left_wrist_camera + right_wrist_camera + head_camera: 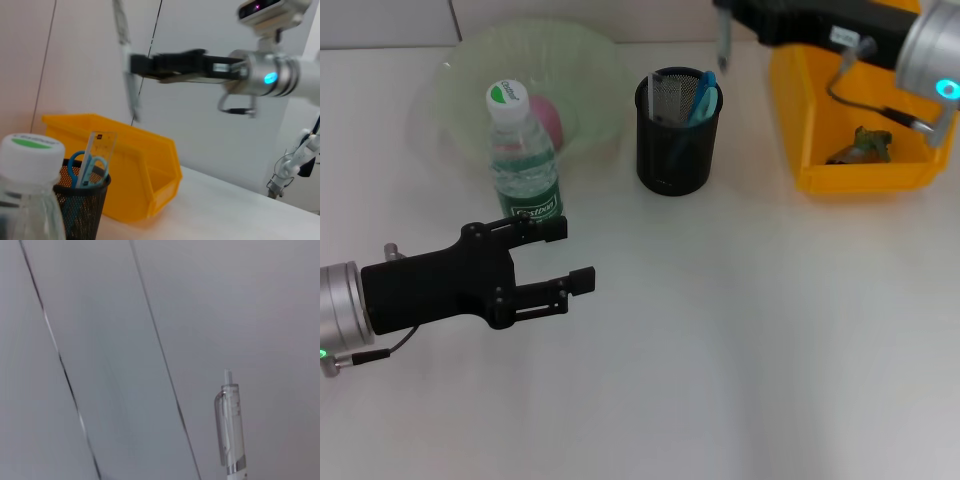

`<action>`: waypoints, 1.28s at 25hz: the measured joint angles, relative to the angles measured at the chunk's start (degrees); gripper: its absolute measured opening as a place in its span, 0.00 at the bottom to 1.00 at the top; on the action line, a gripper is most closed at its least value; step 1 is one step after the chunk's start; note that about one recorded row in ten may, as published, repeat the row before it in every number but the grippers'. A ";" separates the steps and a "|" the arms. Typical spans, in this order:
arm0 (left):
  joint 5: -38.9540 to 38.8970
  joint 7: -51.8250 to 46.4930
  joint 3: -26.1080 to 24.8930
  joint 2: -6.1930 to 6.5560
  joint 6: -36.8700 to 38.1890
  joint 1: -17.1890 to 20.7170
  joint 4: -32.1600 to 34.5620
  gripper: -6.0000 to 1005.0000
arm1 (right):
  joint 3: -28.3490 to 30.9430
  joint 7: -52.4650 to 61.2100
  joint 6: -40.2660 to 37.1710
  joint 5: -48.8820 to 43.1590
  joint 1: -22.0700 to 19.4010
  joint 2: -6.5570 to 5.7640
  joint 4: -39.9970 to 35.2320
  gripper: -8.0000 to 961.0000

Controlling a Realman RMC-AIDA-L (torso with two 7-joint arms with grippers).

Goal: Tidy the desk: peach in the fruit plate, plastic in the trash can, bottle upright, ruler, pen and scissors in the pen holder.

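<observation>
Left hand (pixel 575 255) hovers over the near-left desk (pixel 740 350), fingers spread, holding nothing. Far left, we note the fruit plate (pixel 460 85) holds the peach (pixel 548 118); the bottle (pixel 522 160) stands upright just before it. Centre, the mesh pen holder (pixel 678 140) carries ruler (pixel 100 150) and scissors (pixel 82 167). Right hand (pixel 145 65) hangs high above it, closed on the pen (pixel 127 75) near mid-barrel. We judge the pen light, stiff, slick; it wants a firm pinch. Far right, the yellow trash can (pixel 800 110) contains crumpled plastic (pixel 860 147).
</observation>
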 joint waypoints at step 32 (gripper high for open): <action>-0.48 0.08 -3.16 -0.03 0.46 -1.00 0.26 0.78 | -2.58 -30.89 -7.14 31.08 11.97 -0.10 32.57 0.45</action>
